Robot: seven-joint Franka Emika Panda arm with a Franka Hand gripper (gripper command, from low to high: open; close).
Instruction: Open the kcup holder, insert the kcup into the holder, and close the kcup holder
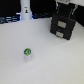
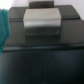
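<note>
White tabletop (image 1: 45, 65) | black boxy kcup holder (image 1: 62, 26) at 1 o'clock, rigid; pull its front | tiny green-topped white kcup (image 1: 28, 53) light, side-pinchable | gripper (image 1: 63, 6) jaws: cannot tell

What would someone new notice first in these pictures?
Probably the kcup, a small white pod with a green top, standing alone on the pale table. Next, the black kcup holder toward the exterior view's far right, with the arm over it. The wrist view is mostly filled by dark, blurry surfaces.
</note>
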